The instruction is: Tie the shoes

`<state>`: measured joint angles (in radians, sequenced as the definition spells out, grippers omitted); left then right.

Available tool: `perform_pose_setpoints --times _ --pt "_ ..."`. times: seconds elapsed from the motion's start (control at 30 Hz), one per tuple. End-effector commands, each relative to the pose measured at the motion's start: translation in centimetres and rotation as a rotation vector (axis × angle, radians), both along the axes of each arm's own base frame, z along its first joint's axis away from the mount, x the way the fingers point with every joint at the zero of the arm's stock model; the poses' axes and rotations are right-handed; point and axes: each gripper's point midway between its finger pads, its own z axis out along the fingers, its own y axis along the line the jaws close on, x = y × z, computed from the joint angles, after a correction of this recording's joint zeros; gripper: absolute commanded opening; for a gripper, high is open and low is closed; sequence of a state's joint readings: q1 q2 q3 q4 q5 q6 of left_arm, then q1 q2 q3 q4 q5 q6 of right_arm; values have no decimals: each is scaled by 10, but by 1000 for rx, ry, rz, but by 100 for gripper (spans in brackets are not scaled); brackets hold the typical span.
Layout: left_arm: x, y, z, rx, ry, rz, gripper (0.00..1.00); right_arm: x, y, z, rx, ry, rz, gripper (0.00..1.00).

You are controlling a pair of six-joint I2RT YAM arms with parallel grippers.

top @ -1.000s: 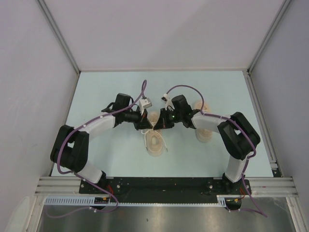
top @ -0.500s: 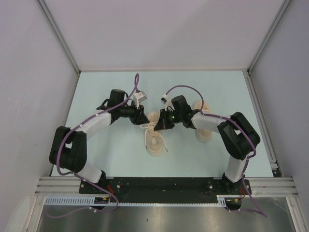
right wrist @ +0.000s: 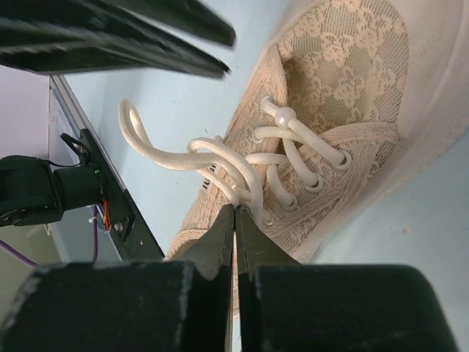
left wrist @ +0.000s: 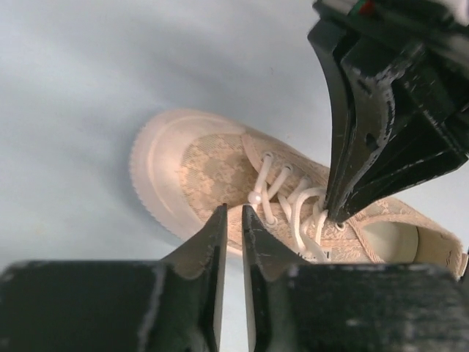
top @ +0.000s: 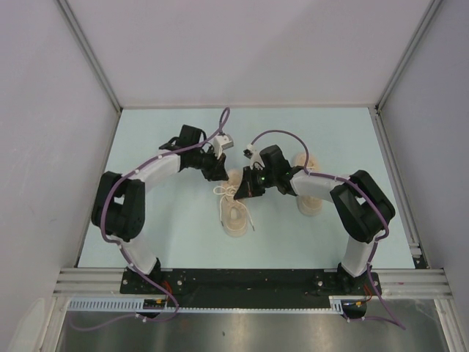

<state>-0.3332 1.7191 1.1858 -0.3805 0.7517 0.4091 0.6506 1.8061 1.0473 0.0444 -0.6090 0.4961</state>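
Observation:
One beige shoe (top: 235, 216) lies mid-table, toe pointing away from me; it also shows in the left wrist view (left wrist: 212, 169) and the right wrist view (right wrist: 344, 88). The second shoe (top: 309, 204) lies to its right, partly under my right arm. My right gripper (top: 242, 189) is shut on the off-white lace (right wrist: 168, 158) just at the upper eyelets (right wrist: 234, 211); a loose loop trails off to the side. My left gripper (top: 218, 173) hovers by the first shoe's toe (left wrist: 233, 209), its jaws nearly shut with a thin gap and nothing between them.
Grey walls enclose the pale blue table (top: 161, 220) on three sides. Aluminium rails (top: 249, 279) and the arm bases run along the near edge. The two grippers are close together over the middle shoe.
My left gripper drew away from the laces to the left, then swung up and back toward the shoe's toe, with nothing in it. My right gripper stayed shut on the lace.

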Motion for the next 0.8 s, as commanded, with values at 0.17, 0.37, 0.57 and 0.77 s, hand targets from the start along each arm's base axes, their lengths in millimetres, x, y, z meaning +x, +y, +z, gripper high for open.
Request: perform_pose_setpoints --times 0.17,0.37,0.57,0.77 --pt "-38 -12 -13 21 108 -149 12 5 -2 12 7 -40 -7 0" --pt "-45 -18 -8 -23 137 -172 17 9 0 14 27 -50 -10 0" --pt "-46 -23 -4 -58 153 -196 21 12 1 13 28 -66 -11 0" --pt "-46 -25 -7 -66 172 -201 27 15 0 17 36 -102 3 0"
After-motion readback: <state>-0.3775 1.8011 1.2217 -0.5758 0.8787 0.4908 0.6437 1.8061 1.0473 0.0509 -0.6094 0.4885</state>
